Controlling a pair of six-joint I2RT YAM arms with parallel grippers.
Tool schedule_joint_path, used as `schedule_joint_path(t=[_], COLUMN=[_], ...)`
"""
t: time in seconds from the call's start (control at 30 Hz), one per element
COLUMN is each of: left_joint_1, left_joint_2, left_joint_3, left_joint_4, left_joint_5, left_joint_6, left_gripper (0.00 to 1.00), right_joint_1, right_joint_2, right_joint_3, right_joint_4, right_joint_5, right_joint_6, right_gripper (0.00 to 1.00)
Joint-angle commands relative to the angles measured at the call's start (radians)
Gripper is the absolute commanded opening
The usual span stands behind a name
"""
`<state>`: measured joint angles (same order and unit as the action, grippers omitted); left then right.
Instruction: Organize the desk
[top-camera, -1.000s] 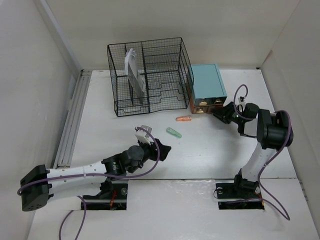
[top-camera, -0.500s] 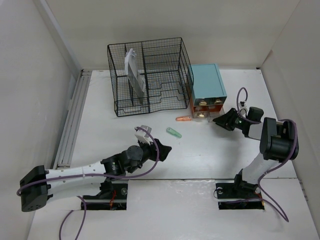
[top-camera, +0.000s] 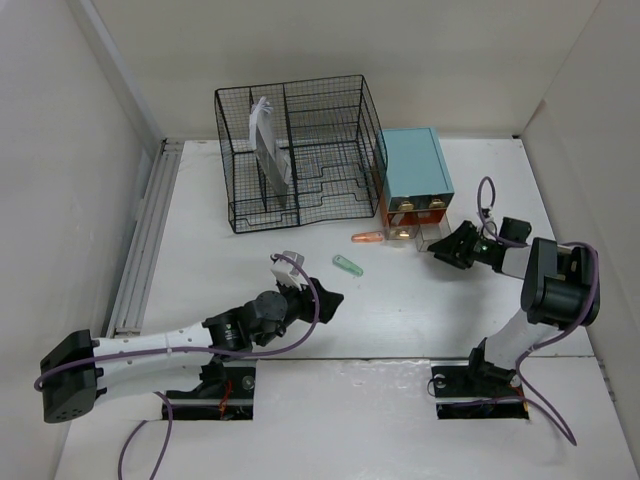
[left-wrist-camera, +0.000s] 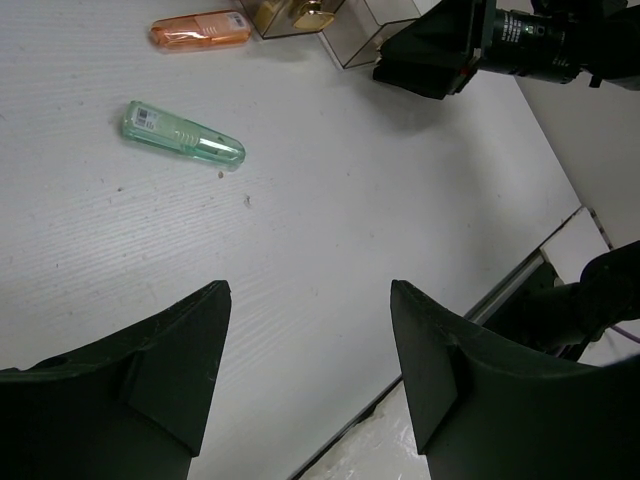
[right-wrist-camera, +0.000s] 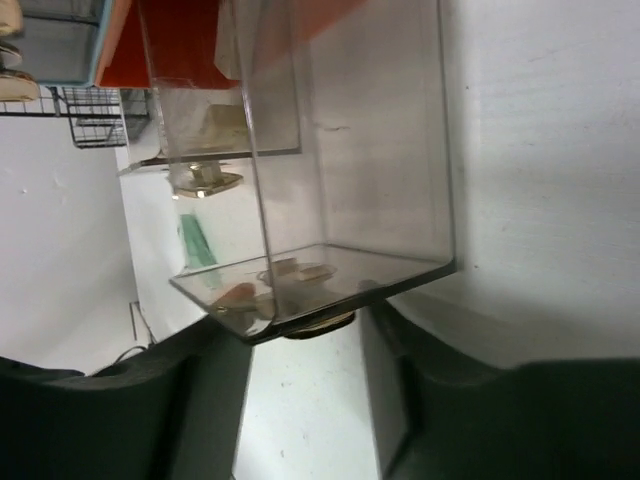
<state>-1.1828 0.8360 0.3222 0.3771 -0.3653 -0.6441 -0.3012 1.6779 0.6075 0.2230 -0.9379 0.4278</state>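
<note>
The white desk (top-camera: 400, 310) holds a green capped stick (top-camera: 347, 265) and an orange one (top-camera: 368, 238). Both also show in the left wrist view, the green stick (left-wrist-camera: 183, 136) and the orange one (left-wrist-camera: 200, 28). My left gripper (top-camera: 325, 298) is open and empty, hovering over bare desk (left-wrist-camera: 310, 290) short of the green stick. My right gripper (top-camera: 447, 248) is opening at the brass knob (right-wrist-camera: 318, 322) of a clear drawer (right-wrist-camera: 340, 150). This drawer (top-camera: 432, 232) stands pulled out from the bottom right of the teal box (top-camera: 414, 165).
A black wire-mesh rack (top-camera: 295, 150) with upright papers (top-camera: 268, 145) stands at the back, touching the teal box's left side. A second lower drawer with a brass knob (top-camera: 403, 233) sits beside the open one. White walls close in the desk's sides.
My right gripper has drawn back toward the near right, and the clear drawer has slid further out of the teal box. The left arm has not moved.
</note>
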Motion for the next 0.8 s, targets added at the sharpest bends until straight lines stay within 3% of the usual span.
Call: schedule_joint_path(t=[0.0, 0.07, 0.23, 0.5, 0.7, 0.77], left_joint_1=[0.0, 0.0, 0.0, 0.0, 0.0, 0.0], left_joint_2=[-0.003, 0.006, 0.006, 0.044, 0.054, 0.054], left_joint_3=[0.041, 0.041, 0.051, 0.069, 0.087, 0.098], left_joint_4=[0.039, 0.039, 0.039, 0.078, 0.079, 0.079], left_joint_5=[0.008, 0.008, 0.008, 0.019, 0.028, 0.028], left_joint_6=[0.004, 0.004, 0.014, 0.033, 0.043, 0.07], left_gripper=[0.62, 0.62, 0.62, 0.62, 0.62, 0.62], right_joint_1=[-0.007, -0.007, -0.007, -0.007, -0.007, -0.007], right_joint_2=[0.02, 0.031, 0.009, -0.095, -0.171, -0.19], right_joint_3=[0.024, 0.025, 0.043, 0.109, 0.201, 0.219], right_joint_4=[-0.056, -0.056, -0.114, -0.391, -0.643, -0.723], right_joint_5=[-0.03, -0.053, -0.146, -0.234, -0.278, -0.297], right_joint_6=[-0.089, -0.098, -0.148, -0.31, -0.533, -0.622], right_gripper=[0.54, 0.66, 0.73, 0.74, 0.74, 0.7])
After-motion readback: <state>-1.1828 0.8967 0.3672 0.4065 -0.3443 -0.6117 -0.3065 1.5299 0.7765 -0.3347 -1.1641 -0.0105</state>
